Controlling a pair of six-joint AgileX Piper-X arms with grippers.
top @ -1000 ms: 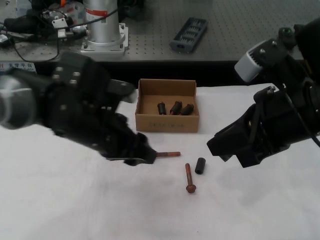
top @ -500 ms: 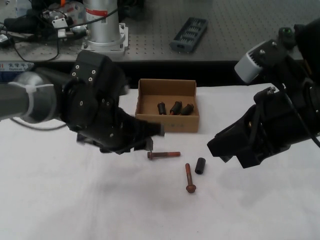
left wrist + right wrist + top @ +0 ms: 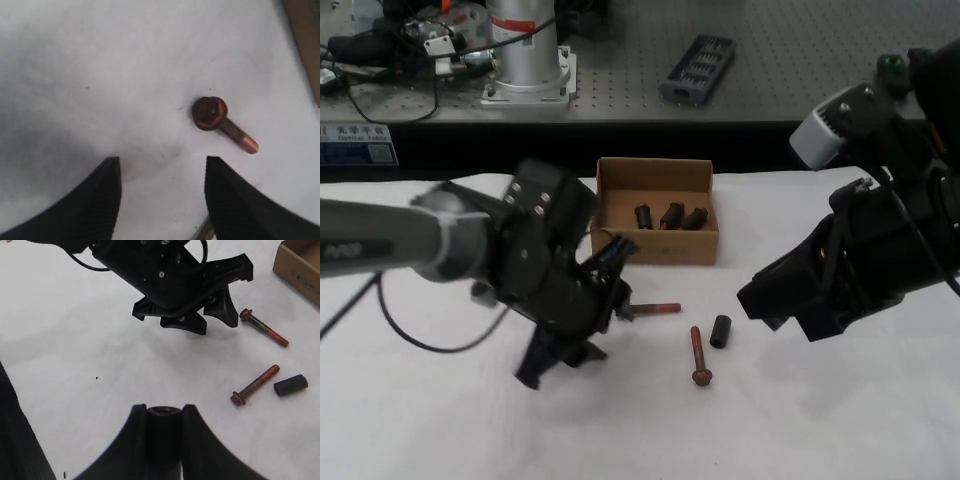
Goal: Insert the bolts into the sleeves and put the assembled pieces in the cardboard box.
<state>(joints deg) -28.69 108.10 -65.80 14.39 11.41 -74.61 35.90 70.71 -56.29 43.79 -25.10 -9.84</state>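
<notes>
Bolts (image 3: 698,352) were copper-toned metal with a dull sheen. Loose sleeve (image 3: 721,331) was matt black and smooth; plastic or rubber, couldn't tell. Gripped sleeve (image 3: 164,432) in the right tool (image 3: 164,410) looked the same. Fingers (image 3: 97,200) of the left tool (image 3: 162,161) were matt black with fine ribbing. Cardboard box (image 3: 654,245) was plain brown paperboard, matt. Table cover (image 3: 440,420) was white, matt, slightly fuzzy, like cloth. Rear plate (image 3: 790,60) was grey matt metal, drilled. Post (image 3: 523,40) was bright brushed metal.

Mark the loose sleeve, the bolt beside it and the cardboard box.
Short black cylindrical sleeve (image 3: 721,331), high view, mid-body.
Copper-coloured metal bolt beside it (image 3: 697,350), high view, shank.
Brown cardboard box (image 3: 655,247), high view, front wall.
</notes>
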